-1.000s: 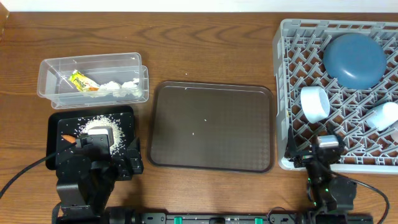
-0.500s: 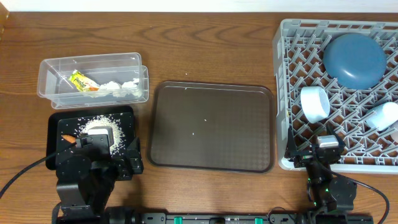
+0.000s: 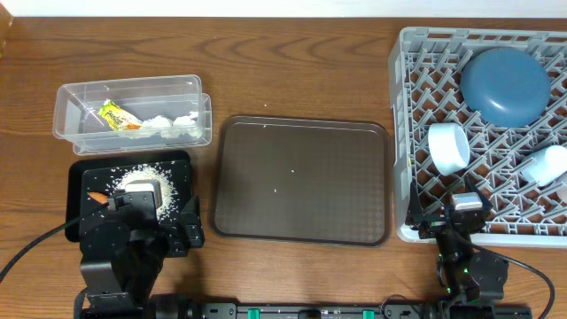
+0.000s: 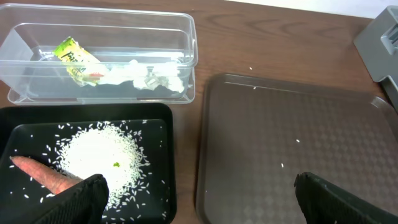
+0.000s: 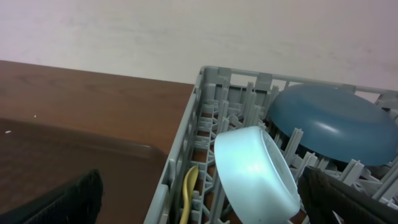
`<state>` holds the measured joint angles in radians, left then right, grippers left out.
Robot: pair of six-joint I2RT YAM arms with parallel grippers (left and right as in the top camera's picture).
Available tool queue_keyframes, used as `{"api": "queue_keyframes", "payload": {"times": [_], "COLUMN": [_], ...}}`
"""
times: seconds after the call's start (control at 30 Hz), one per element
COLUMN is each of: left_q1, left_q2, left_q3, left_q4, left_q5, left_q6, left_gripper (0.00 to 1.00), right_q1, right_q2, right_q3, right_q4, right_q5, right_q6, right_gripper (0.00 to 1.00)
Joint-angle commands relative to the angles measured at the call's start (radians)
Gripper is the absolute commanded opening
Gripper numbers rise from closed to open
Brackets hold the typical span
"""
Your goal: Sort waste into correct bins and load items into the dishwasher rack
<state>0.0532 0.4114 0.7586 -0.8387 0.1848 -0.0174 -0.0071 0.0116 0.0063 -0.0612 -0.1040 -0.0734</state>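
Observation:
The clear tub (image 3: pixel 133 111) holds the yellow-green wrapper (image 3: pixel 115 115) and white paper wads (image 3: pixel 173 122); it also shows in the left wrist view (image 4: pixel 99 56). The black tray (image 3: pixel 177 164) holds white rice bits (image 3: pixel 142 180) and the carrot piece (image 3: pixel 97 198). The grey rack (image 3: pixel 407 133) holds the dark-blue bowl (image 3: pixel 505 86), the pale-blue bowl (image 3: pixel 449 146) and a white cup (image 3: pixel 545 164). The yellow spoon (image 5: pixel 189 186) lies inside the rack wall beside the bowl (image 5: pixel 255 171). My left gripper (image 4: pixel 199 199) is open and empty over the black tray's near edge. My right gripper (image 5: pixel 199 205) is open and empty at the rack's front corner.
The brown serving tray (image 3: pixel 301 182) lies between the bins and the rack, with a few white specks on it. Both arm bases stand at the table's front edge. A pale wall rises behind the table in the right wrist view.

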Motion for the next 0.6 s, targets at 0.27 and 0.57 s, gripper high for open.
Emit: {"api": "queue_keyframes", "payload": {"times": [0.27,0.57], "left_q1": [0.002,0.002], "left_q2": [-0.003,-0.093], "left_q3": [-0.007,-0.087], "left_q4": [0.003,0.012], "left_q5": [0.006,-0.014], "left_q6": [0.014,0.029], "left_gripper": [0.98,0.98], "right_q1": [0.016,0.016], "right_q2": [-0.006,-0.006], "right_q3": [-0.001,-0.001], "right_q4": [-0.003,-0.003], "right_q5": [-0.008,-0.008], "right_q6": [-0.01,-0.01], "right_gripper": [0.99,0.99]}}
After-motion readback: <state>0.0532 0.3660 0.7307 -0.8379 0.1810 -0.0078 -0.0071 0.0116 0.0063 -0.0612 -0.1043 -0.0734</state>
